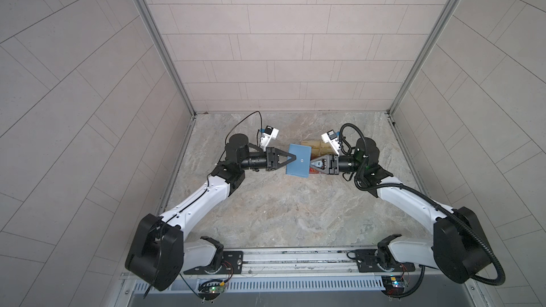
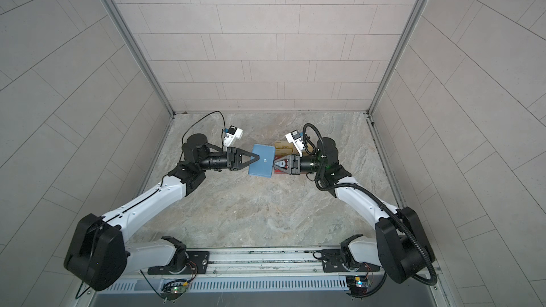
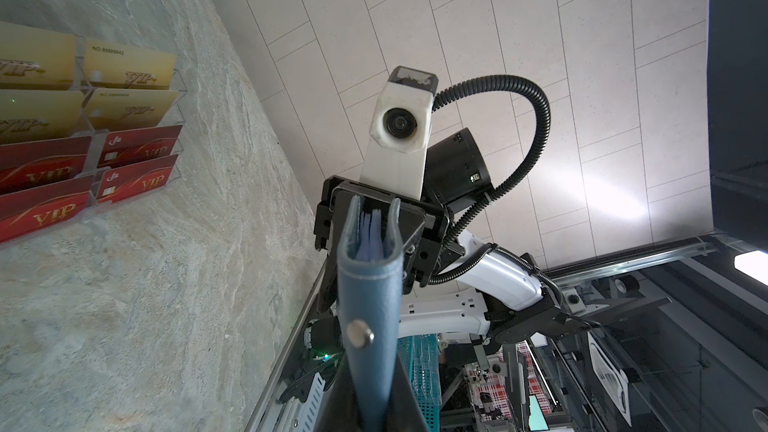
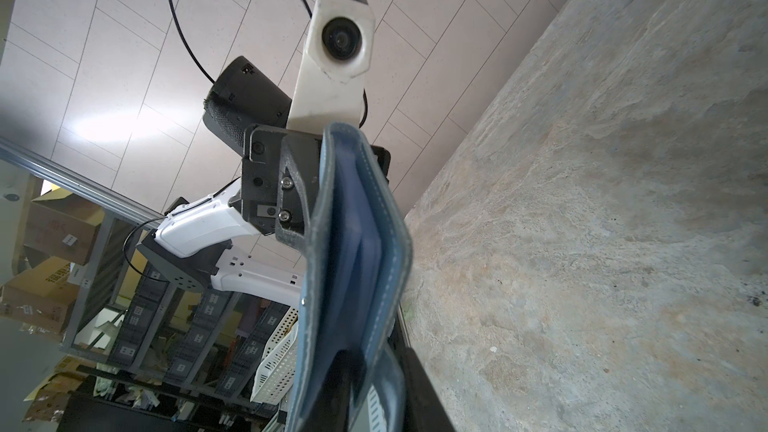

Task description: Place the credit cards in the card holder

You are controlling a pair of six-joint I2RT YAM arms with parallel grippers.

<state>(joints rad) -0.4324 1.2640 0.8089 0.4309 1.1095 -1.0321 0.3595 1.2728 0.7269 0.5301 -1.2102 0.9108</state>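
In both top views left gripper [image 1: 292, 158] clamps card holder [image 1: 299, 161] flat above worktop [image 1: 266, 208], half-covering clear rack [image 2: 284, 148], right gripper [image 1: 312, 166] at its opposite edge, closure can't tell; left wrist: credit cards [image 3: 137, 151] racked beside gold cards [image 3: 129, 70]; right wrist: card holder [image 4: 353, 243] blocks gripper.

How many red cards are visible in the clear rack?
4. Two red cards sit side by side in the rack's front tier, two more one tier behind. More may be hidden.
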